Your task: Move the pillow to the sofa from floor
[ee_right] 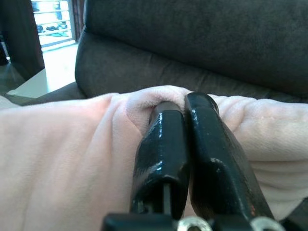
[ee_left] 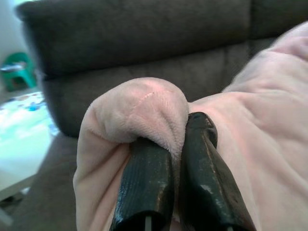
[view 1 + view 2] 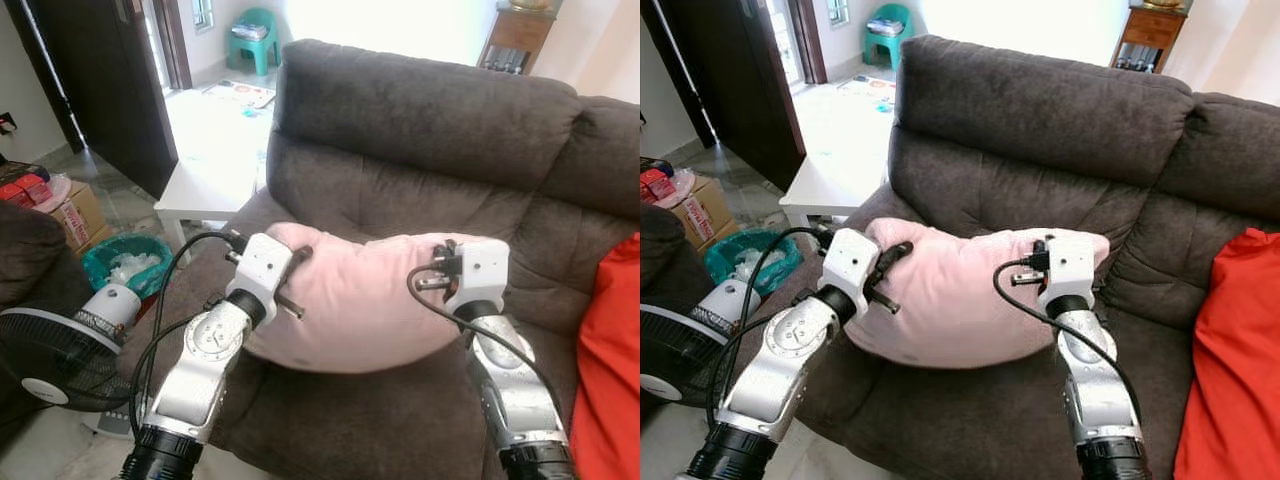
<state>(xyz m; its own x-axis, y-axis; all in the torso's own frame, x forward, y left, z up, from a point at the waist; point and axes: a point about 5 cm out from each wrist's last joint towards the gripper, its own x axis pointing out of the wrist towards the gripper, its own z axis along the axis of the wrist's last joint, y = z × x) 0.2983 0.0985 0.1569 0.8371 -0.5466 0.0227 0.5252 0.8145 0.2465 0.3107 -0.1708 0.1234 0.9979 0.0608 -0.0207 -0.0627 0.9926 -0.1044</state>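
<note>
**Pillow hangs crosswise over the sofa seat**

While I hold the pink pillow (image 3: 365, 300) by both top corners, its long axis runs side to side between my arms, just above the sofa (image 3: 440, 130) seat. Left gripper (image 2: 168, 144) and right gripper (image 1: 185, 115) each have jaws pinched shut on plush fabric. Letting go should drop it straight down, I judge.

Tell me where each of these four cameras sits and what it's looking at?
Left eye: head, looking down at pink pillow over dark sofa; both silver arms show.
Right eye: the same scene.
Left wrist: along left gripper, pinching pillow's corner.
Right wrist: along right gripper, pinching the other end.
All four share pillow and sofa.
</note>
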